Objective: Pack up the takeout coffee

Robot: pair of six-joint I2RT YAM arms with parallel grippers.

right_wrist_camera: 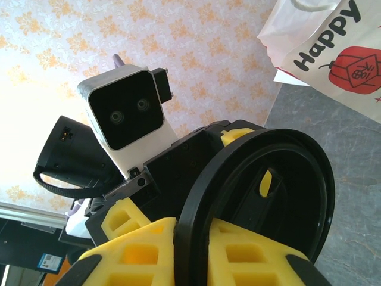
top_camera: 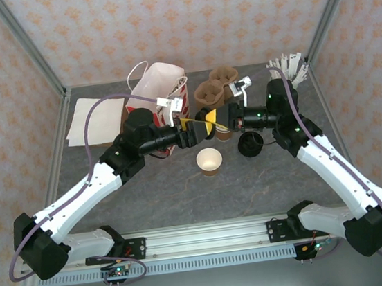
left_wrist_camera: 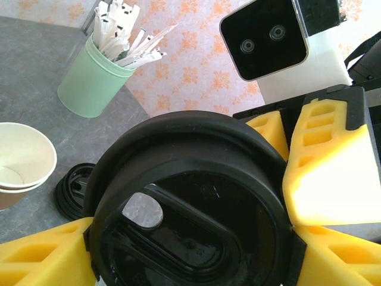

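The takeout coffee (top_camera: 209,161) stands upright on the grey table (top_camera: 156,203), nearest the arm bases, open-topped with a pale inside (no lid on it). It sits just at 6 o'clock of the spot where the two grippers meet, apart from both. At its 2 o'clock, close by, a spare black lid (top_camera: 250,144) lies flat on the table.

Above the cup, the left gripper (top_camera: 195,130) reaches in from 8 o'clock and the right gripper (top_camera: 215,120) from 3 o'clock, nose to nose. Between them is a black lid (left_wrist_camera: 190,226), raised off the table. In the left wrist view the left gripper's yellow fingers (left_wrist_camera: 41,256) stand wide apart across the lid's full width, pressed to its rim on both sides. In the right wrist view the right gripper's fingers (right_wrist_camera: 131,250) sit close together, pinching the lid's edge.

Farther back, a red-and-white bag (top_camera: 163,83) stands at 11 o'clock, brown pulp cup trays (top_camera: 216,90) at 12 o'clock, and a mint-green cup (left_wrist_camera: 89,86) of paper-wrapped sticks at 2 o'clock. White paper sheets (top_camera: 94,120) lie at 10 o'clock.
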